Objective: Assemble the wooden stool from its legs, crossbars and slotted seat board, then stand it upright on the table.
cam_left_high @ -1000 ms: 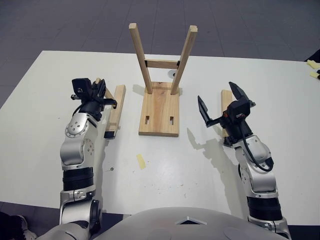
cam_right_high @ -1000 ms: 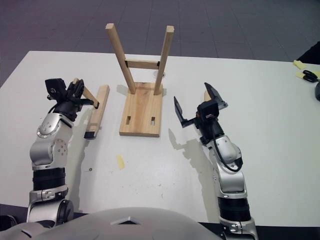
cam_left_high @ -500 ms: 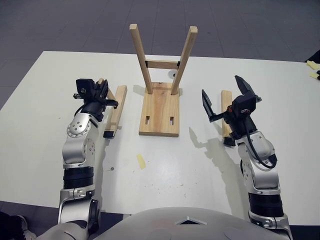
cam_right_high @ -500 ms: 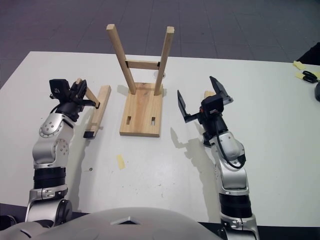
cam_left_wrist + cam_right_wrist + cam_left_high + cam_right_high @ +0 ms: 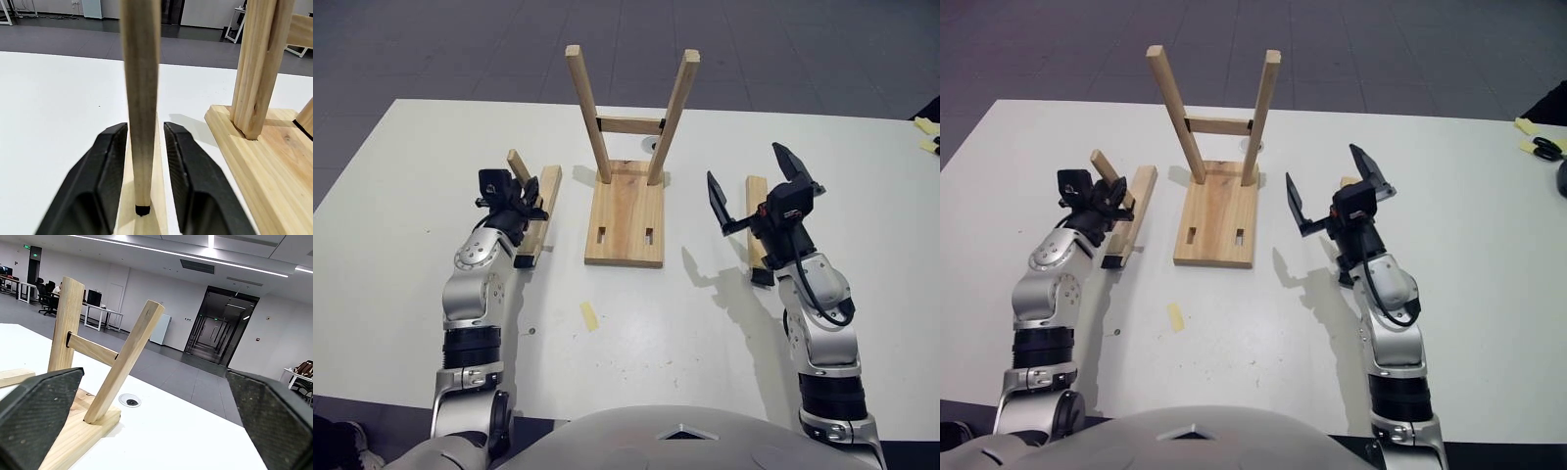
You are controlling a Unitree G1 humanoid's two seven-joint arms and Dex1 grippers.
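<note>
White table [image 5: 411,196]: seat board [image 5: 625,235] inverted, slots up for leg entry, near pair free. Left gripper [image 5: 145,129] fingers [image 5: 110,166] straddle stick [image 5: 142,88], unclamped; right gripper [image 5: 744,164] gapes above loose leg [image 5: 756,194]; we judge the left releasing, the right pre-grasp

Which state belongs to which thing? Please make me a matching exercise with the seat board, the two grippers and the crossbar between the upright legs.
Things:
1. seat board
2. left gripper
3. right gripper
4. high crossbar

States:
a. open, over a lying leg
b. joins two standing legs
c. flat on the table, two slots empty
d. set around a tilted stick

Pairs: 1-c, 2-d, 3-a, 4-b
</note>
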